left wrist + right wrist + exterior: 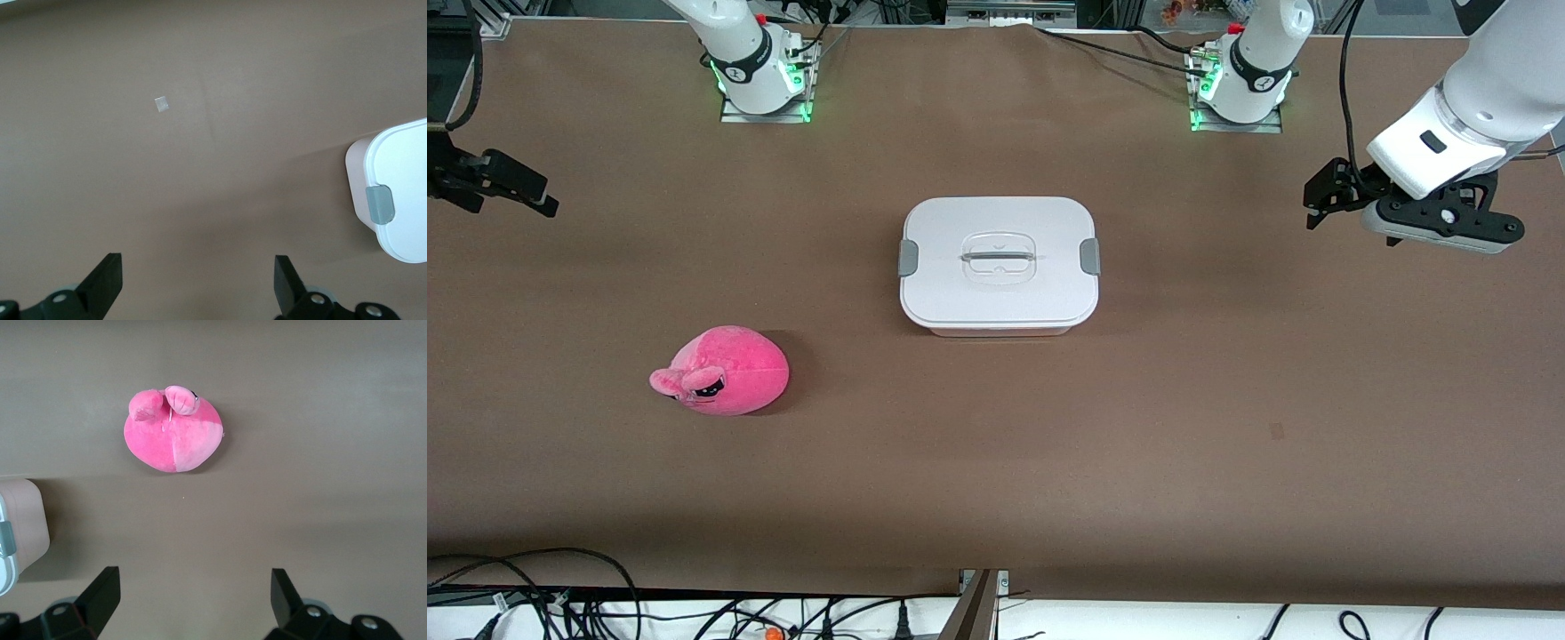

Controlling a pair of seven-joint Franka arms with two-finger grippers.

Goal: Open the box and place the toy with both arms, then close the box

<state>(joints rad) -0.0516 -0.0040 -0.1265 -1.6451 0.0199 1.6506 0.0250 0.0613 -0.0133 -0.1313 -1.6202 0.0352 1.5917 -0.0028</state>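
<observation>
Task not yet begun. The box point(999, 265) sits mid-tabletop point(1227, 427), lid on, both grey side clips point(1089, 257) fastened. Its long axis runs between the arms' ends of the tabletop; the recessed handle point(998, 257) lies along that line.

The plush toy point(725, 371) lies well apart from the box, nearer the front camera, toward the right arm's end, face toward that camera.

Left gripper point(197, 280) and right gripper point(193, 597) hover at the tabletop ends, jaws wide, empty.

Judged next: release both clips, then lift the lid.
</observation>
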